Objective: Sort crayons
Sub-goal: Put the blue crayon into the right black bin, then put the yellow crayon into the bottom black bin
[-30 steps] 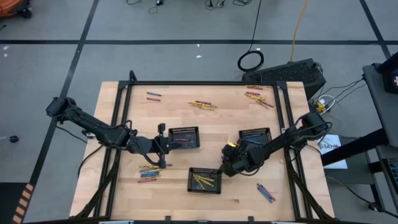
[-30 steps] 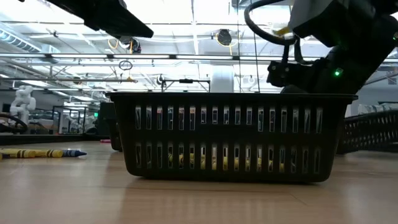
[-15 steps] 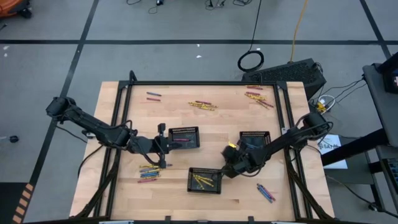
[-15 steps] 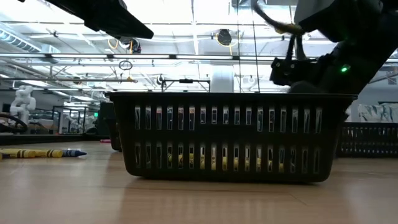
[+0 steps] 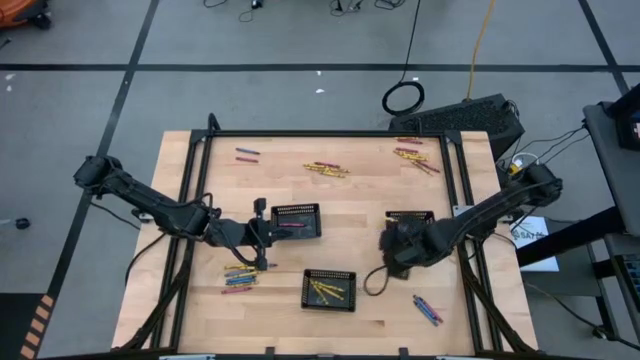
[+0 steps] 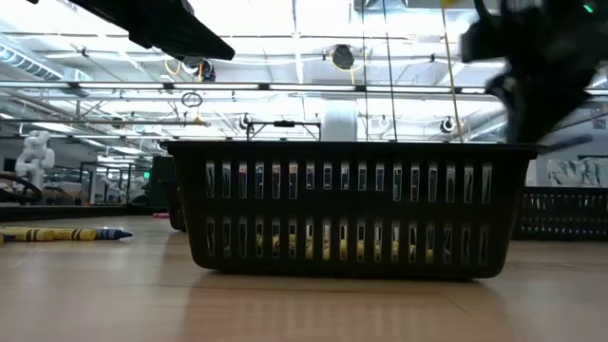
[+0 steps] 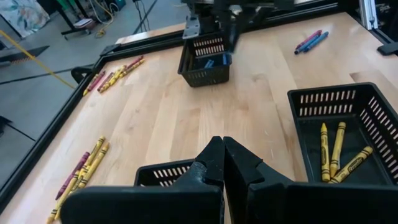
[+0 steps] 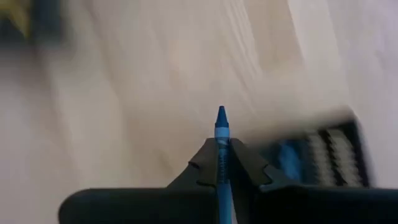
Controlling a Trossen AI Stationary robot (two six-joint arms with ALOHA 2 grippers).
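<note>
we see the right gripper [image 8: 219,163] pinching 1 blue crayon [image 8: 221,134] around its middle, while the left gripper [image 7: 222,160] waits closed and empty.

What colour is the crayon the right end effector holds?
Blue crayon; the right wrist view shows it best.

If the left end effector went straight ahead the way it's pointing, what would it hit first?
Likely the far black tray holding blue crayons, straight past the left end effector, with bare table between them; depth is uncertain.
</note>
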